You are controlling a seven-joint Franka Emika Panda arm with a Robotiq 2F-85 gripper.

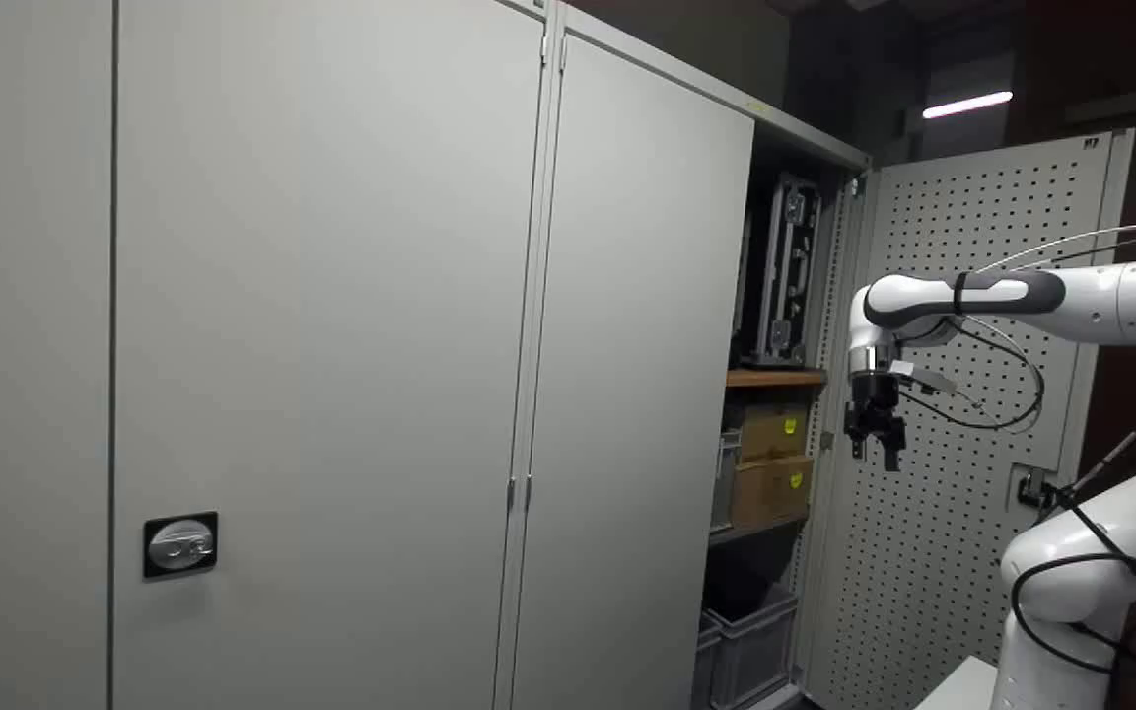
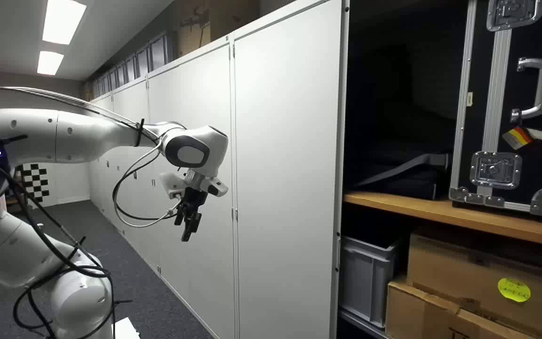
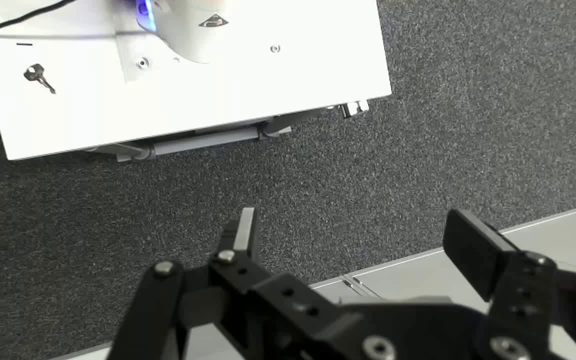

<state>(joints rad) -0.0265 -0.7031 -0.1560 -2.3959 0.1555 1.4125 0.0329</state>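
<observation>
My gripper [image 3: 352, 231] hangs spread wide, holding only air. In an exterior view, behind my gripper: one open door [image 1: 962, 227], perforated; to its side, three closed doors [image 1: 637, 345], the end one masking part of the shelves [image 2: 417, 211]. Among those shelves, apart from my gripper: two boxes [image 1: 770, 491], at least three bins [image 1: 755, 641], one case [image 2: 497, 122]. Carpet [image 3: 343, 185] below my gripper; off to its side, one table [image 3: 243, 95], one key [image 3: 39, 77] lying on it, well apart from my fingertips [image 3: 244, 227].

Wooden shelf [image 2: 412, 210]: black case [image 2: 515, 106]. White tabletop [image 3: 218, 92]: small item [image 3: 35, 73].
</observation>
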